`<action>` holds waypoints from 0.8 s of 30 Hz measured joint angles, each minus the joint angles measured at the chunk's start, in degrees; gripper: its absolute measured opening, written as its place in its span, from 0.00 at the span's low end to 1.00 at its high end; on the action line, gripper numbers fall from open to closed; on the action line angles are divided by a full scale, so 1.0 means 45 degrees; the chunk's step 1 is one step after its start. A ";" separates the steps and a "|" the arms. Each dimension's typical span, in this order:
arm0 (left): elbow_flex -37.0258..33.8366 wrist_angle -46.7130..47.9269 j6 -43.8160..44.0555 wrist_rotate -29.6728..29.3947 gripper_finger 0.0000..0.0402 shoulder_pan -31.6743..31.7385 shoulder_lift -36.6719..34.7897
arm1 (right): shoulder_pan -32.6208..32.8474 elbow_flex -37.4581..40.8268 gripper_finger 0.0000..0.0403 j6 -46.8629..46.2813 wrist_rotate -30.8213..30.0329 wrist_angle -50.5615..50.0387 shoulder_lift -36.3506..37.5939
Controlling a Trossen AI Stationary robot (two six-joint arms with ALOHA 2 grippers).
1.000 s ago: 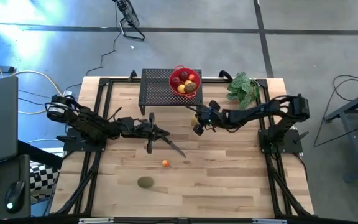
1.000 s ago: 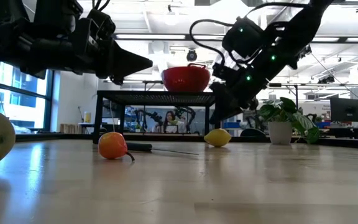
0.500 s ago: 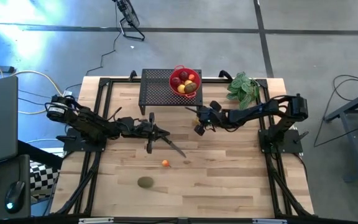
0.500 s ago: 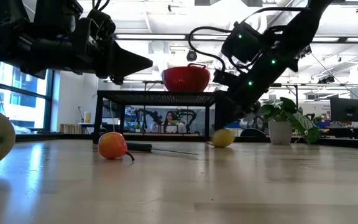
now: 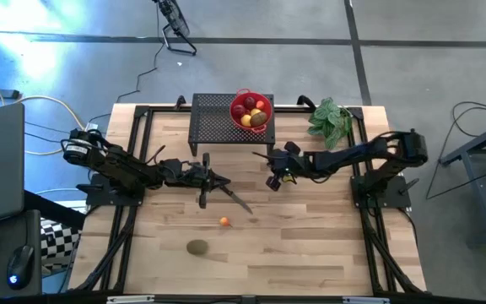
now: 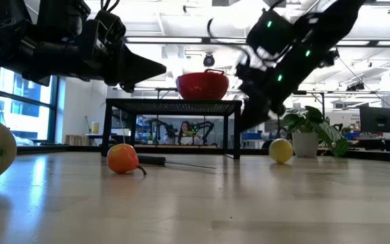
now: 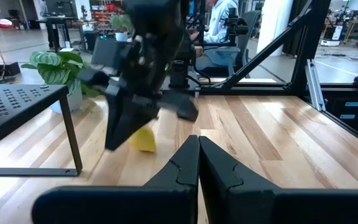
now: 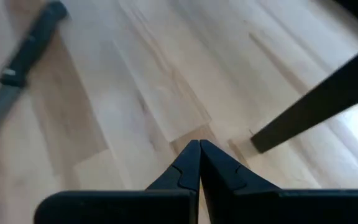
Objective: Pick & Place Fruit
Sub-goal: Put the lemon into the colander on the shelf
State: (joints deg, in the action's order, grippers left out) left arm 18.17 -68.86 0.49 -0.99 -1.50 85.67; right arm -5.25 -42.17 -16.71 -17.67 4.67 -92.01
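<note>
We're over the tabletop (image 5: 310, 245) now, taking the black mesh rack (image 5: 218, 122) as our landmark; red bowl (image 5: 251, 111) sits on the rack's right end w/ several fruit inside, red and yellow pieces plus a brownish one; right pincer (image 5: 272, 181) hangs just off the rack's front-right corner, fingers clenched tip to tip, grasping nothing; its wrist view shows the closed tips (image 8: 199, 148) above bare wood beside a rack leg; lemon (image 6: 281, 150) lies on the wood near that pincer, loose, not held; from the left wrist cam we see it (image 7: 143, 140) right under the right arm; in the high view we can make it out, arm covers part of it.

Left pincer (image 5: 223, 181) sits in front of the rack, roughly level w/ its middle, also clenched and empty; knife (image 5: 236, 199) lies slanted just beyond its tips; small orange fruit (image 5: 224, 221) rests further out from the rack, past the knife; kiwi (image 5: 197, 247) further still, toward the near tabletop edge; leafy green plant (image 5: 329, 121) stands to the rack's right, at the far corner; a seated person (image 6: 183, 130) shows in the room behind the rack's legs.
</note>
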 joint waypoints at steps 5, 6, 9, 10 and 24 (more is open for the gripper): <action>0.0000 0.0003 0.0000 0.0000 0.00 0.0000 0.0000 | 0.0321 0.0003 0.01 -0.0470 -0.0036 -0.1779 0.1551; 0.0000 0.0010 0.0000 0.0000 0.00 0.0000 0.0000 | 0.0380 0.0007 0.01 -0.0907 -0.0031 -0.2185 0.1871; 0.0000 -0.0009 0.0000 0.0000 0.00 0.0000 0.0000 | 0.0455 -0.0009 0.01 -0.3157 0.0199 -0.4041 0.3056; 0.0000 0.0009 0.0000 -0.0005 0.00 0.0000 0.0000 | 0.0455 -0.0005 0.01 -0.4007 0.0375 -0.4803 0.3433; 0.0005 0.0001 -0.0165 -0.0010 0.00 0.0005 0.0005 | 0.1038 0.0005 0.01 -0.9890 0.2440 -1.3161 0.3558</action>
State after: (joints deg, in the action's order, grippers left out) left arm 18.20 -68.86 -0.25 -1.04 -1.48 85.69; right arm -0.58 -42.15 -61.21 -6.69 -54.56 -76.00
